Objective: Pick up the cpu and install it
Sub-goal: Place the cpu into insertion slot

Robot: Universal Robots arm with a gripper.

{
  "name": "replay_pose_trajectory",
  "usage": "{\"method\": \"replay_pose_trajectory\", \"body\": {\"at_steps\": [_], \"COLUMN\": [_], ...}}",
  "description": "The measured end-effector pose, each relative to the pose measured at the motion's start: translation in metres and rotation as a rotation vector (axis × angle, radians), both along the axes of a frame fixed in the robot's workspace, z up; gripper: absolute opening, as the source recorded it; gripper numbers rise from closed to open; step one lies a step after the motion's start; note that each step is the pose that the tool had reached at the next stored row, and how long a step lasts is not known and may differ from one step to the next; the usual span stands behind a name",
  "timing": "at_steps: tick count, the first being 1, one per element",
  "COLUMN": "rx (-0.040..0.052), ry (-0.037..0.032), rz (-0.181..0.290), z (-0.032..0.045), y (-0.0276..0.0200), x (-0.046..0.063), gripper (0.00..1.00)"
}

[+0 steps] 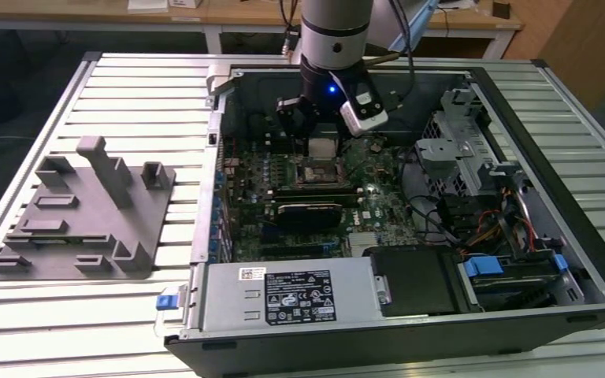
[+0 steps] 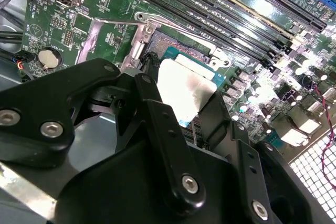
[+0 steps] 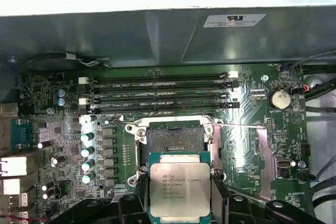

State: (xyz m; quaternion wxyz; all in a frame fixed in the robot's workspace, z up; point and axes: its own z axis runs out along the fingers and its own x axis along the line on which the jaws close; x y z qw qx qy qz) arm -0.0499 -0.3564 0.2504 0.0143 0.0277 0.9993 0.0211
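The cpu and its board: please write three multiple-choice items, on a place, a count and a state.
1. Where is the cpu? A on the floor; B in the gripper, above the motherboard; C in a person's hand.
2. How many long memory slots are there? A two; B six; C eight.
3. The socket is: A empty; B filled; C under a cooler.
Answers: B, the gripper clasps its edges; C, four black rows lie on each side of the socket; A, its bare dark bed shows.

One cpu (image 3: 180,190), one pincer (image 3: 180,203), eight memory slots (image 3: 157,92), one coin battery (image 3: 279,98).
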Motion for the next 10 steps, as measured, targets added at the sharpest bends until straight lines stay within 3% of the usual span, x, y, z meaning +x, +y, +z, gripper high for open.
{"method": "replay_pose_trajectory", "body": {"at_steps": [10], "rx": [0.0], "ry": [-0.0001], "rz": [-0.006], "z": [0.0], "y": [0.0], "x": [0.0001], "gripper": [0.55]}}
